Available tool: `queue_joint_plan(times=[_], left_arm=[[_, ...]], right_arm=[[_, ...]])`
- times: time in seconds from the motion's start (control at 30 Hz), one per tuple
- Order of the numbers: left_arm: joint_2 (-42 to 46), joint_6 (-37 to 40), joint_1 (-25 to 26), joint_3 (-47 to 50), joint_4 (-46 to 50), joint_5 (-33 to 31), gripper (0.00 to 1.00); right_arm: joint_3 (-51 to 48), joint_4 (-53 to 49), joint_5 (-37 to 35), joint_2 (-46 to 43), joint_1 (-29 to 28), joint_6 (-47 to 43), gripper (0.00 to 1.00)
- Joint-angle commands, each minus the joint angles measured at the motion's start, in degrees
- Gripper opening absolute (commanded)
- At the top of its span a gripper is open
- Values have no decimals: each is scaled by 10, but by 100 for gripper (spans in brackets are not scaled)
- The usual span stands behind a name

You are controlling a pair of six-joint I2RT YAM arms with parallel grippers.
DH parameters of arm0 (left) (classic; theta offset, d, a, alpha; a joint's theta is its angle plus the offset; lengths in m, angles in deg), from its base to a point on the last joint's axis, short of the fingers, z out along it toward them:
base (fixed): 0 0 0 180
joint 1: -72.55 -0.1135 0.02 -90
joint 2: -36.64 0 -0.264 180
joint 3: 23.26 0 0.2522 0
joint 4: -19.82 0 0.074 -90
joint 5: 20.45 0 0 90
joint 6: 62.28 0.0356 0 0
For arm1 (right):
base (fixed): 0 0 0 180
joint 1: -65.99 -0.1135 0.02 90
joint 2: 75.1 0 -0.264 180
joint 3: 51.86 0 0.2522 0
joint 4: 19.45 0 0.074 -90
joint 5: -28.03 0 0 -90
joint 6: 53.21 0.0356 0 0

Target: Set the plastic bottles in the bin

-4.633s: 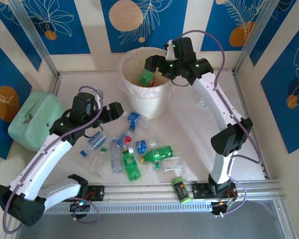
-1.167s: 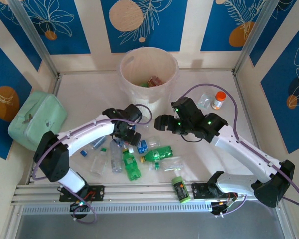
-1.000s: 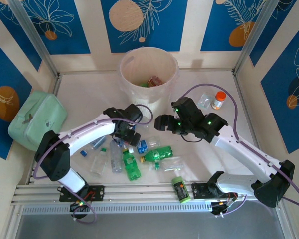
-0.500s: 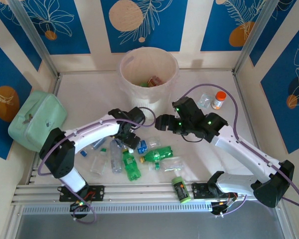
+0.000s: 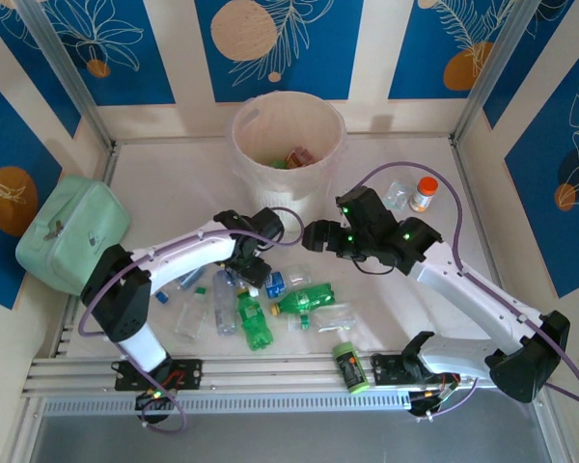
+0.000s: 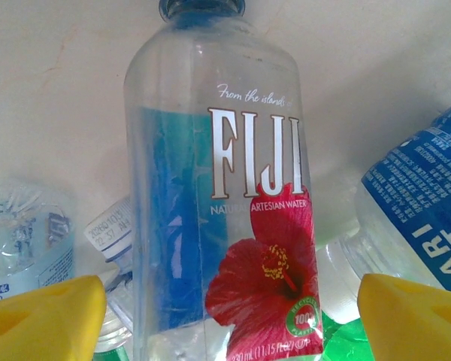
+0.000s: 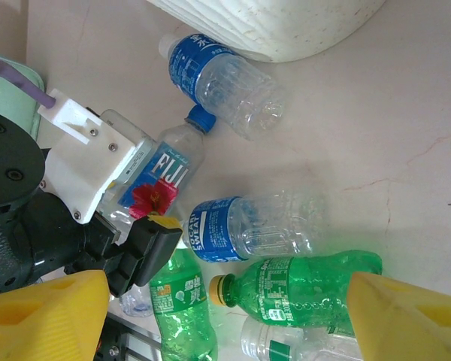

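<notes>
the right gripper (image 5: 314,235) was up over the bin (image 5: 270,188) a few seconds ago, carrying something green. now it hangs above the heap of bottles (image 5: 270,301) on the table (image 5: 174,183), empty, jaws wide. so one more bottle looks to be in, and that arm is free for the next pick. the left arm, off to the side then, has stretched in over the heap and in the last second crept nearer the fiji bottle (image 6: 218,188).

that bottle seems to be the next to go. it lies on its side at the far edge of the heap, its blue cap pointing away from the left gripper (image 6: 231,320). in the left wrist view it runs up the middle between the two yellow fingers (image 6: 45,320), one on each side of its lower body with a gap on both sides — the jaws straddle it, wide, not yet touching.

a blue-labelled bottle (image 6: 421,195) lies just beside it on one side and a crumpled clear bottle (image 6: 22,233) on the other, both near the fingers, so the closing could catch them. the rest — two green bottles (image 5: 254,323) among them — lie nearer the arms' bases, not yet dealt with.
</notes>
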Motion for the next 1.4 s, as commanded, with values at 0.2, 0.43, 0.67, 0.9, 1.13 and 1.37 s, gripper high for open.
queue_joint_plan(times=[0.2,0.43,0.67,0.9,1.13,1.37], left_arm=[[-12,1,9,18,-5,-4,85],[-13,0,9,25,-14,-10,82],[-9,-3,10,27,-18,-21,73],[-6,-5,9,30,-19,-23,69],[5,-8,10,25,-19,-34,62],[31,-13,9,14,-11,-43,58]], right_arm=[[1,14,24,4,2,0,83],[-1,11,22,1,1,0,82],[-4,11,20,-2,3,0,80],[-7,12,19,-4,3,3,79],[-6,12,17,-6,4,2,79],[-1,12,13,-13,5,2,79]])
